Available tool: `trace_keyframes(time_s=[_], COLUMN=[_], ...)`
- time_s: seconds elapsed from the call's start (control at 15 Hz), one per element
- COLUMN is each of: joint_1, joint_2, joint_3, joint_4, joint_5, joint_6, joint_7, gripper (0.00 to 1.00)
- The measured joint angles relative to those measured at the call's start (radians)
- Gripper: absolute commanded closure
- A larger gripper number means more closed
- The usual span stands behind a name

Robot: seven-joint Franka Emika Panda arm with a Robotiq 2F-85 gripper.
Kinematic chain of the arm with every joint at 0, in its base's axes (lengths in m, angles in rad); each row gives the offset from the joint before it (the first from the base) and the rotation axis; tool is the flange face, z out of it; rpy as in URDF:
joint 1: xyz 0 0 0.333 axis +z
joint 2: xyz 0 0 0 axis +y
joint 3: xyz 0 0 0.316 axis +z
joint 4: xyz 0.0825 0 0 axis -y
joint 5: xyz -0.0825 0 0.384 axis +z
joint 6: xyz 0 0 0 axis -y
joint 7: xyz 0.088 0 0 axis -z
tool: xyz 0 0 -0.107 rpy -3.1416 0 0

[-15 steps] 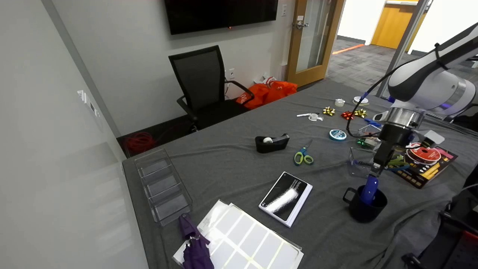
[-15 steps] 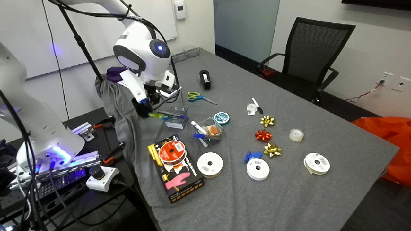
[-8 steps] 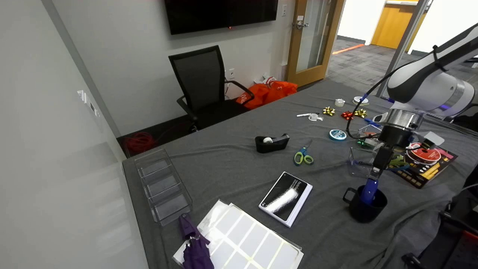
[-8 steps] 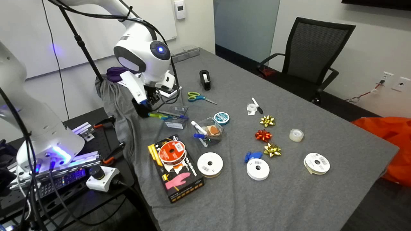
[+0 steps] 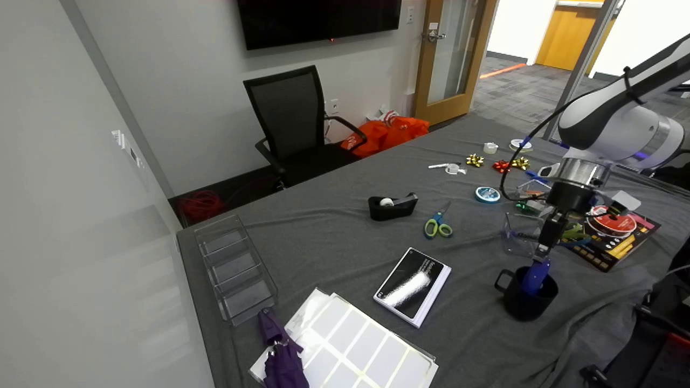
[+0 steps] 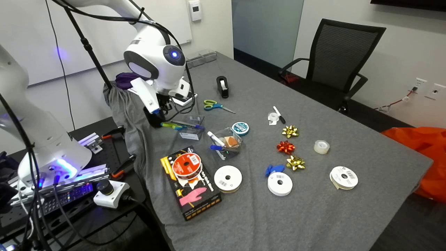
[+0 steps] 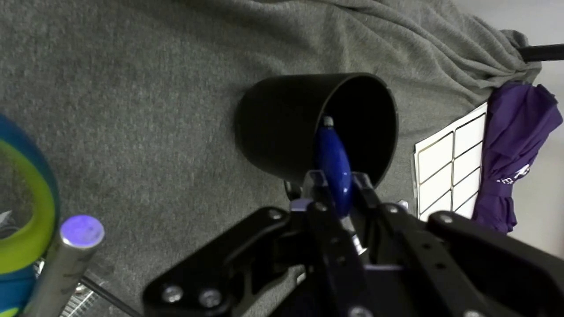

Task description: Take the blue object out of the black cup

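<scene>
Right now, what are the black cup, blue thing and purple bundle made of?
The black cup looks matte, perhaps ceramic or coated metal; its dull side leaves that open. The blue object seems smooth plastic, shiny where light catches it. The purple bundle is probably dull cloth, creased and folded.

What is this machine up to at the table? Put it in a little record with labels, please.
Gripper: looks closed on the blue object
Blue object: lower end inside the black cup, upper end above its rim
Black cup: upright on the gray cloth
Also on cloth: scissors, tape dispenser, black-covered book
Task status: object not yet out
</scene>
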Motion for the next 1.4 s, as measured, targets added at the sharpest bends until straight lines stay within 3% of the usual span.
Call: trace_keyframes(time_s=[0.73,1.4], joint_1=[-0.008,-0.008], joint_2=[-0.006,-0.095], joint_3=[-0.001,-0.008], joint_4=[0.000,0.006], joint_5=[-0.004,-0.102], joint_6=[-0.027,-0.092], joint_7=[0.005,0.174], gripper=[0.96,0.96])
